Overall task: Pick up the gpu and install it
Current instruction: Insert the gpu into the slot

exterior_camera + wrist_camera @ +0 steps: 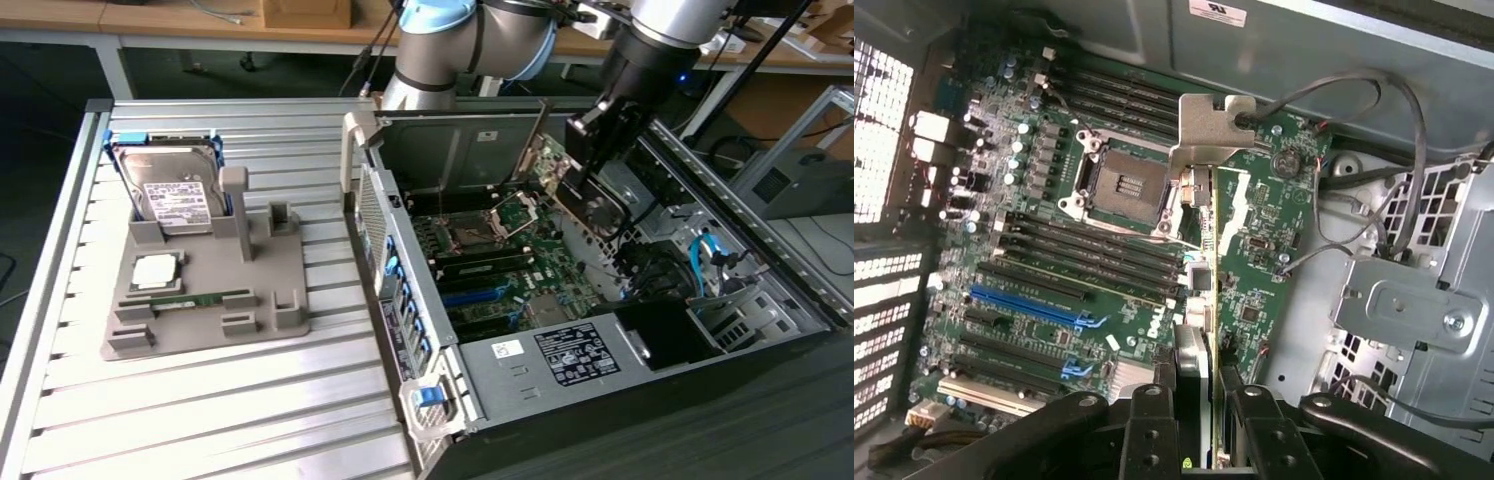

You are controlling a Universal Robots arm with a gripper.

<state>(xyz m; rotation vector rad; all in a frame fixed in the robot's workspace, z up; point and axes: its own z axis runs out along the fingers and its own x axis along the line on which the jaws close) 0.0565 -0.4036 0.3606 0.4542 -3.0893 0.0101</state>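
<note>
**Mostly metal, some matt plastic**

We see a ribbed, brushed-metal table (200, 420) at lower left, a matt grey plastic holder (267, 290) upon it, a dull sheet-metal computer case (454, 150), and the gpu (1199, 280), satin silver metal at its end.

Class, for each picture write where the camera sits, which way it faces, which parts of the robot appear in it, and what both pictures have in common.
Exterior view: off the arm, high up, looking down on the slatted table and open computer case; the arm and gripper show.
Wrist view: on the wrist, looking past the fingers of the gripper down at the motherboard inside the case.
Shared: the gripper, the gpu it holds and the motherboard.
</note>
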